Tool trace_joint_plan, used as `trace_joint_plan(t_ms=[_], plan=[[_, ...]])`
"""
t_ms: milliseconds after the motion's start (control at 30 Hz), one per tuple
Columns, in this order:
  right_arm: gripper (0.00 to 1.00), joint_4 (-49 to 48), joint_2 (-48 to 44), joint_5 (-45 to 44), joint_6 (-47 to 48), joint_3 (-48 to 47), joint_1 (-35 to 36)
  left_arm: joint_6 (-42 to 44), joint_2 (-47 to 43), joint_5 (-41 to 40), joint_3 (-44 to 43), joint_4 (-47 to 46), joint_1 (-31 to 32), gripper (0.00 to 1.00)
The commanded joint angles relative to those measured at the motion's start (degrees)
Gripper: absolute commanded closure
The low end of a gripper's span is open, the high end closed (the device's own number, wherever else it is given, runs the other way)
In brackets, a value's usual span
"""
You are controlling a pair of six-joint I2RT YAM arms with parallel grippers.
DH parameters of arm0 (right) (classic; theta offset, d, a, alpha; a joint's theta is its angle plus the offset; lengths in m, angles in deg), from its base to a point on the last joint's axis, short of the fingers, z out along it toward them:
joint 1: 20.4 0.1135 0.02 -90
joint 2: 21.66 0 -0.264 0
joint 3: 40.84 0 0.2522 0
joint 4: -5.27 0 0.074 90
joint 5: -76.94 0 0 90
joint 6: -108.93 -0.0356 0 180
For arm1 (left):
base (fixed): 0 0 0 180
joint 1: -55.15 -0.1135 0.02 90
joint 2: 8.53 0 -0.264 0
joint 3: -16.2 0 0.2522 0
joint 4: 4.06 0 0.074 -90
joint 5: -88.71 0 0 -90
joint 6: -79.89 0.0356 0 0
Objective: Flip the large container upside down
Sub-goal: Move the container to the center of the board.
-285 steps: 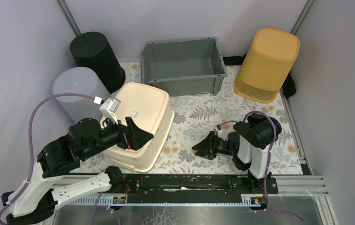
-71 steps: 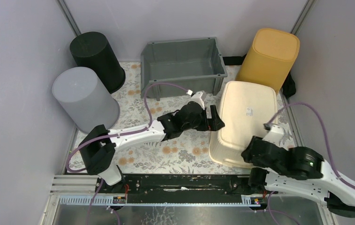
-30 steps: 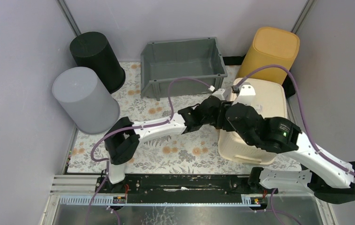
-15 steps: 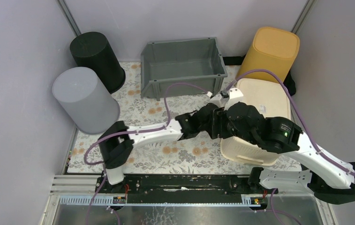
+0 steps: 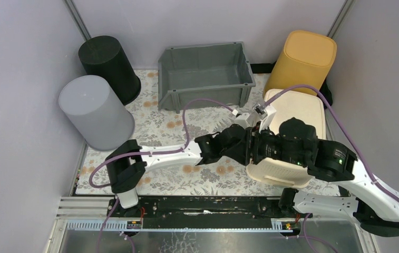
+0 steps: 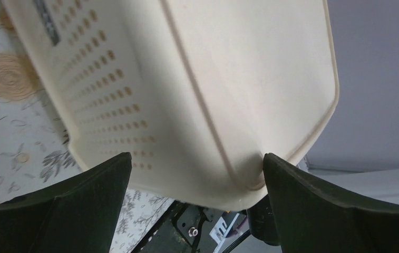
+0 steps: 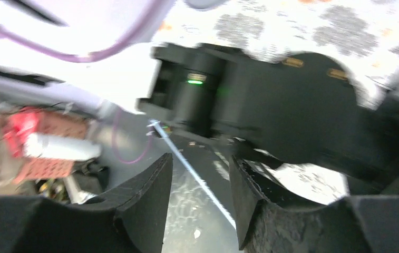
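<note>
The large cream perforated basket [image 5: 295, 109] lies bottom up on the right of the mat, against the yellow bin. It fills the left wrist view [image 6: 197, 79]. My left gripper [image 5: 243, 143] reaches across to the basket's left near corner. Its jaws are wide open and that corner [image 6: 239, 184] sits between them [image 6: 196, 158]; I cannot tell if they touch it. My right gripper [image 5: 260, 148] hangs over the mat just left of the basket, pointing down and left. It is slightly open and empty [image 7: 200, 158], and looks at the left arm's black body [image 7: 271, 100].
A grey open bin [image 5: 206, 74] stands upright at the back middle. A yellow bin [image 5: 303, 68] stands bottom up at the back right. A black cylinder [image 5: 107, 63] and a grey cylinder [image 5: 94, 110] stand bottom up at the left. The metal rail [image 5: 197, 205] runs along the near edge.
The basket has gone from the left of the mat to the right over the last seconds. In the last second the right wrist swung down and nearer, and the left gripper drew back towards the near side.
</note>
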Motion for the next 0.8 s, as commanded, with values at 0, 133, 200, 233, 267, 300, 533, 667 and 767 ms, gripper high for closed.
trace_joint_plan(t_ms=[0, 133, 200, 233, 267, 300, 533, 667, 767], plan=[[0.50, -15.6, -1.3, 12.3, 1.2, -1.6, 0.6, 5.5, 8.3, 0.7, 1.7, 14.2, 1.6, 0.00], [0.45, -9.1, -1.5, 10.5, 2.2, -3.5, 0.6, 6.9, 5.7, -1.2, 2.2, 15.3, 1.5, 0.00], [0.41, -6.2, -1.9, 9.7, 2.7, -4.0, 0.6, 7.4, 3.4, -1.6, 2.7, 16.1, 1.0, 0.00], [0.40, -5.6, -2.6, 9.1, 2.7, -3.7, 0.6, 7.7, 2.4, -1.8, 2.9, 16.6, 0.7, 0.00], [0.40, -5.8, -3.4, 9.0, 2.7, -3.0, 0.7, 8.1, 1.8, -1.7, 2.8, 17.1, 0.6, 0.00], [0.40, -6.2, -4.3, 8.9, 2.6, -2.4, 0.6, 8.3, 1.4, -1.4, 2.8, 17.9, 0.4, 0.00], [0.44, -3.4, -6.7, 7.2, 1.3, -4.8, 0.7, 8.3, 0.0, 2.2, 7.1, 17.4, 0.7, 0.01], [0.47, -4.5, -6.7, 7.9, 1.3, -5.4, 0.6, 8.9, 1.2, 4.7, 7.7, 13.8, 1.5, 0.06], [0.51, -6.7, -6.7, 8.7, 1.0, -5.8, 0.6, 9.7, 4.7, 6.9, 3.3, 12.1, 3.0, 0.07]])
